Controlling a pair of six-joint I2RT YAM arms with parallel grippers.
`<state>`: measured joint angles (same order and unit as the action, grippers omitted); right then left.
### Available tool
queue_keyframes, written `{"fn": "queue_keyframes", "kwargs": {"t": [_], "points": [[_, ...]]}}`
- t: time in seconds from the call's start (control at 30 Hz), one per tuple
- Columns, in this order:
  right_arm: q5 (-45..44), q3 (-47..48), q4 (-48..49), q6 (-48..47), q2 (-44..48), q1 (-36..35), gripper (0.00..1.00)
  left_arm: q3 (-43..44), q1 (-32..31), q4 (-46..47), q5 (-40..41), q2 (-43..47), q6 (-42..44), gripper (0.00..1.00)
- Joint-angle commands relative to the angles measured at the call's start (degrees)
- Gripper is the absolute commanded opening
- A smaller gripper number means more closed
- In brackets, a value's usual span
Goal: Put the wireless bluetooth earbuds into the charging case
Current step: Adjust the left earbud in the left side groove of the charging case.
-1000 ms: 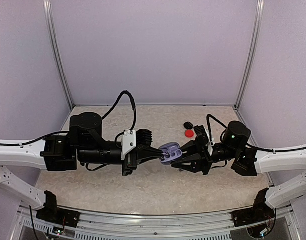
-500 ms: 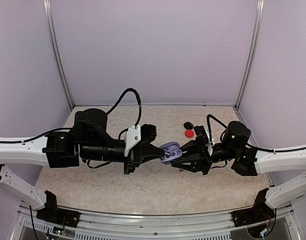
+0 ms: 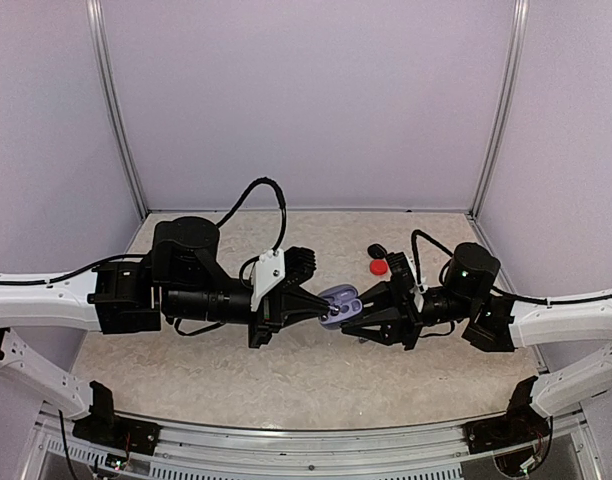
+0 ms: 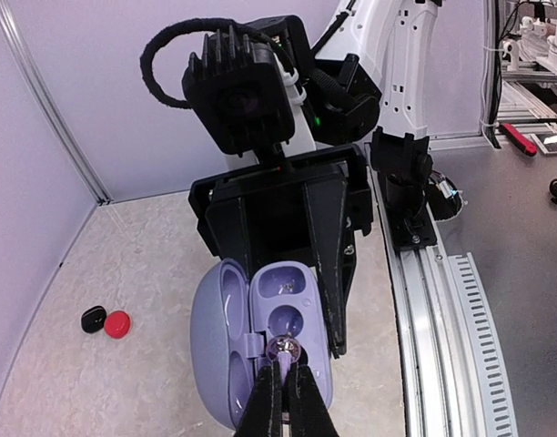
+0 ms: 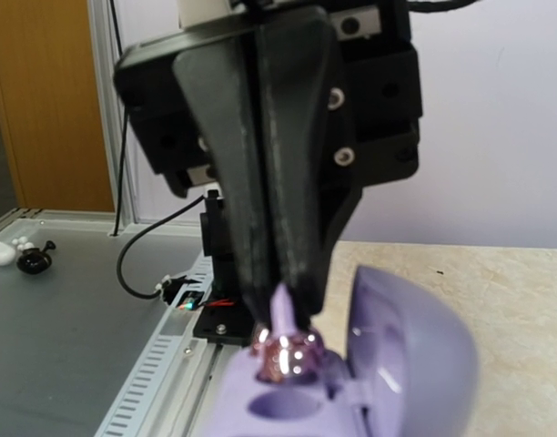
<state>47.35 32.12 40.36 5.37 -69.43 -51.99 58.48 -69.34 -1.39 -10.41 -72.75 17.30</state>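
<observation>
Since the earlier frame the left arm has slid toward the middle and its wrist has rolled, lifting the cable loop, while the right arm has kept its place. From the top view, the left hand [image 3: 323, 308] meets the open lilac case [image 3: 338, 301], which the right hand [image 3: 354, 319] clamps from the other side above the desk [image 3: 286, 375]. A red bud [image 3: 379, 267] and a black bud [image 3: 376, 250] lie beyond on the desk, well apart from the case. On the left wrist view, the 2 left fingers are clenched on a small shiny bud [image 4: 282, 346] at their tips. It sits over the near socket of the case base, with the lid swung open to the left. The farther socket shows a glint, but I cannot tell whether a bud is in it. One right finger presses the base's right edge. On the right wrist view, the bud hangs from the left fingers just over a socket, touching or almost touching its rim, and does not look seated. The step in hand looks like seating this bud. Next, the left hand likely needs a short straight push down in line with the socket, then a release, while the right hand holds the case steady.
</observation>
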Motion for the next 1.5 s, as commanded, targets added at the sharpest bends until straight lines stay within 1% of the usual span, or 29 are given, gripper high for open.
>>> {"fn": "queue_keyframes", "kwargs": {"t": [0.0, 0.23, 0.97, 1.2, 1.47], "points": [[1.3, 1.0, 2.8, -0.6, 1.5, -0.7, 0.01, 0.2, 1.3, -1.7, 1.4, 0.6, -0.8, 0.00], [1.1, 0.6, 3.5, -0.4, 2.1, -0.7, 0.01, -0.4, 1.3, -2.0, 1.2, 1.2, -0.5, 0.00], [-0.4, -0.7, 5.4, 0.3, 3.1, -0.7, 0.01, 0.7, 1.5, -7.3, -1.4, 0.4, 1.9, 0.00], [0.6, 0.3, 4.2, -0.1, 2.2, -0.6, 0.01, 3.6, 1.4, -11.8, -3.0, -2.5, 2.8, 0.00], [1.0, 0.8, 3.0, -1.1, 2.5, -0.6, 0.01, 5.5, 1.5, -14.8, -3.6, -5.7, 2.6, 0.00]]}}
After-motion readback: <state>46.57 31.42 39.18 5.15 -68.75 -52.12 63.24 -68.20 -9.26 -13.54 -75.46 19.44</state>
